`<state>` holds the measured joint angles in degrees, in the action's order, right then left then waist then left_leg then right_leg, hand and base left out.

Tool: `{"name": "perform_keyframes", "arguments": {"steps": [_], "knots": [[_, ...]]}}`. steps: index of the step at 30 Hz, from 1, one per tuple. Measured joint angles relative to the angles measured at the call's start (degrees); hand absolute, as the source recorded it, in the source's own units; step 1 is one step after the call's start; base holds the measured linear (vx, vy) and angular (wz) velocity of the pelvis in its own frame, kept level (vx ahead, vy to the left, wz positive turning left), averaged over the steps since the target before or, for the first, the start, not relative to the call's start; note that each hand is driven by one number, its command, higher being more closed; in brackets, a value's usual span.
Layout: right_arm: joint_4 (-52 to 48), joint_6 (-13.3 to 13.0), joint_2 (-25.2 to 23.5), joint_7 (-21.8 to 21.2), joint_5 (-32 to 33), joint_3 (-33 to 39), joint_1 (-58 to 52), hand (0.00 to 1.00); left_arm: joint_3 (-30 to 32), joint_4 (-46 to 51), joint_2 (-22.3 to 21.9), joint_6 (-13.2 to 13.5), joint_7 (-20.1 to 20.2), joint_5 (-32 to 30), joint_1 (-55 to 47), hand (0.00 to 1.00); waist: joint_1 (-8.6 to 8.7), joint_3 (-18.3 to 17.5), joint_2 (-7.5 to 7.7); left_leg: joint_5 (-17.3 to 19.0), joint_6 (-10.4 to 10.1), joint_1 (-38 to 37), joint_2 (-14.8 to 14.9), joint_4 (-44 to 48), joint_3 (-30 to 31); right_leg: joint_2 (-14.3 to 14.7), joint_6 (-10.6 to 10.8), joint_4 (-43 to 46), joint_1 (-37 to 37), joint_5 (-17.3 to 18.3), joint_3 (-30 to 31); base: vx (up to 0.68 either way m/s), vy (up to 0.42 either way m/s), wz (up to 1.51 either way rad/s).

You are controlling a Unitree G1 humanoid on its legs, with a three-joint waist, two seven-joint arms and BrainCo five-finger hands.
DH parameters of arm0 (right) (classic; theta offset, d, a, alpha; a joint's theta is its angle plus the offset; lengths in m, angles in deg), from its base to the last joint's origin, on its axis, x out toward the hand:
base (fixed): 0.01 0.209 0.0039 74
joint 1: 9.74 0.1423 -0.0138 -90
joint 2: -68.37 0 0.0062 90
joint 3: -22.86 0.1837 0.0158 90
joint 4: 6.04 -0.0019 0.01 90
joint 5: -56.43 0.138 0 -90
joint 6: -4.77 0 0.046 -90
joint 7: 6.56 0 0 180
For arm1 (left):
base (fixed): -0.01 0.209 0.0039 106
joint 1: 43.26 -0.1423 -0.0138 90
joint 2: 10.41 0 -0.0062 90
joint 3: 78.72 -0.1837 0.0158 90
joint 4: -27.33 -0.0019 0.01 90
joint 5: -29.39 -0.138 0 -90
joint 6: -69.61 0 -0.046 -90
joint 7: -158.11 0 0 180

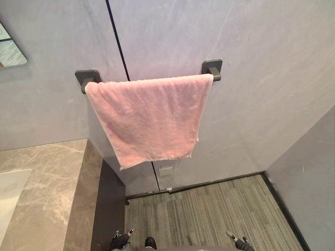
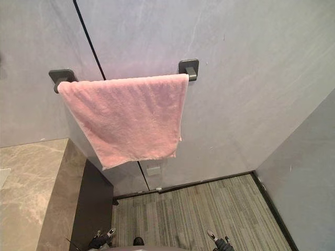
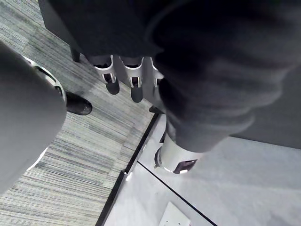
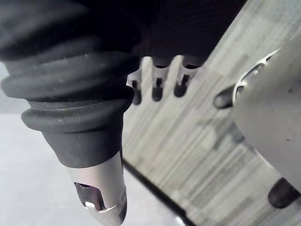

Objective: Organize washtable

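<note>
A pink towel (image 1: 149, 117) hangs over a dark rail on the grey wall, between two dark brackets (image 1: 212, 67). It is spread wide, and its lower edge slants. The marble washtable (image 1: 47, 193) lies at the lower left, with a pale sink edge (image 1: 10, 193) at its near side. My left hand (image 1: 121, 240) hangs low beside the counter. Its fingers (image 3: 136, 82) are straight and hold nothing. Low on the other side, my right hand (image 1: 238, 242) is also down, fingers (image 4: 157, 84) relaxed and empty. Both hands are far below the towel.
A mirror corner (image 1: 9, 49) shows at the upper left. The counter's dark side panel (image 1: 110, 204) drops to striped carpet (image 1: 209, 209). A grey side wall (image 1: 309, 193) closes the right. A small white plate (image 1: 166, 170) sits low on the wall.
</note>
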<state>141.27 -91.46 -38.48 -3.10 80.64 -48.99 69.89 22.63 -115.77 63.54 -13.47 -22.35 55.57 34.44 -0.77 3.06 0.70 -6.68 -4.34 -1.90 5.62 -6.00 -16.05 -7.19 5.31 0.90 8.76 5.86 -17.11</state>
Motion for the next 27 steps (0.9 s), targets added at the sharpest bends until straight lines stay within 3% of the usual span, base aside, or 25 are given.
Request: {"name": "perform_keyframes", "arguments": {"steps": [27], "knots": [[2.1,0.1,0.2,0.0,-0.3,-0.1,1.1,0.00,0.3,-1.6,0.3,0.0,0.0,0.0,0.0,0.00,0.04,0.2,0.15,0.2,-0.1,0.1,0.0,0.0,-0.2,0.0,0.0,-0.2,-0.1,0.1,0.6,0.00,0.000,0.00]]}}
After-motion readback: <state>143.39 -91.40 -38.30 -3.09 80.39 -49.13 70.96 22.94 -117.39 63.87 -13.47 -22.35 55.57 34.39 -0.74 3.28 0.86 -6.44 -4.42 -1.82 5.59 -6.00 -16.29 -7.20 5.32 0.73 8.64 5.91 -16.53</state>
